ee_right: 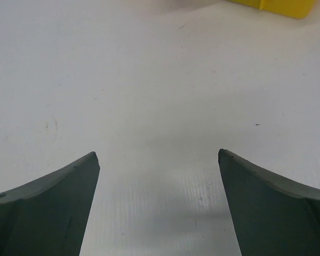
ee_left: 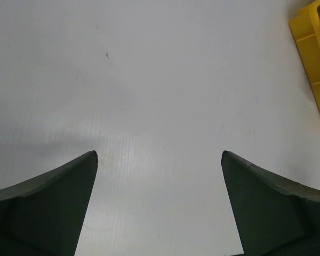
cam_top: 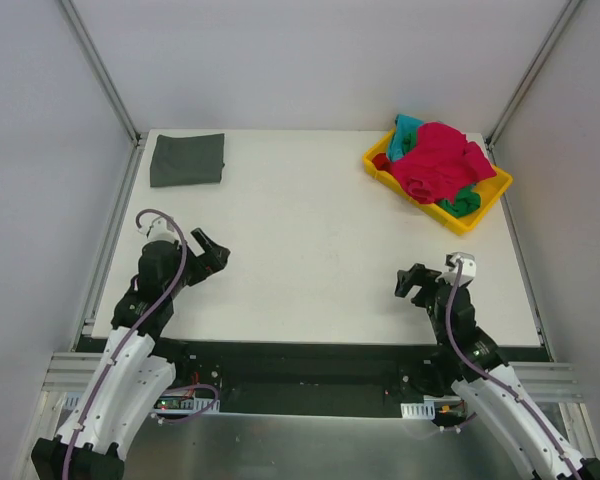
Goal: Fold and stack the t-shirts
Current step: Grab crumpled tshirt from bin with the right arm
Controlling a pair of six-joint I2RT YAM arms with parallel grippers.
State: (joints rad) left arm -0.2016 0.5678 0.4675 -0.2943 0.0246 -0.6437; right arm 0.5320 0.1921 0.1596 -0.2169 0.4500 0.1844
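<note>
The dark grey t-shirt (cam_top: 187, 159) lies folded in the desk's (cam_top: 310, 240) far left corner. The red t-shirt (cam_top: 435, 165), teal t-shirt (cam_top: 408, 133) and green t-shirt (cam_top: 462, 201) fill the yellow tray (cam_top: 477, 213), far right corner. The left end effector (cam_top: 215, 250) and right end effector (cam_top: 412, 283) are wide open, empty.

Here's the left arm (cam_top: 120, 395): glossy white shells on the lower links, giving way to chunky black joints higher up. The left cable (cam_top: 182, 255), purple, loops along it, and there's a small white cap (cam_top: 156, 228) by the wrist. Over to the right arm (cam_top: 510, 410), it's the same build, with white casing, black joints and the right cable (cam_top: 452, 315) in matching purple. Up close, the left fingers (ee_left: 48, 208) are dark grey-green wedges, matte, narrowing to blunt tips. The right fingers (ee_right: 272, 205) look identical, with faint scuffs.
</note>
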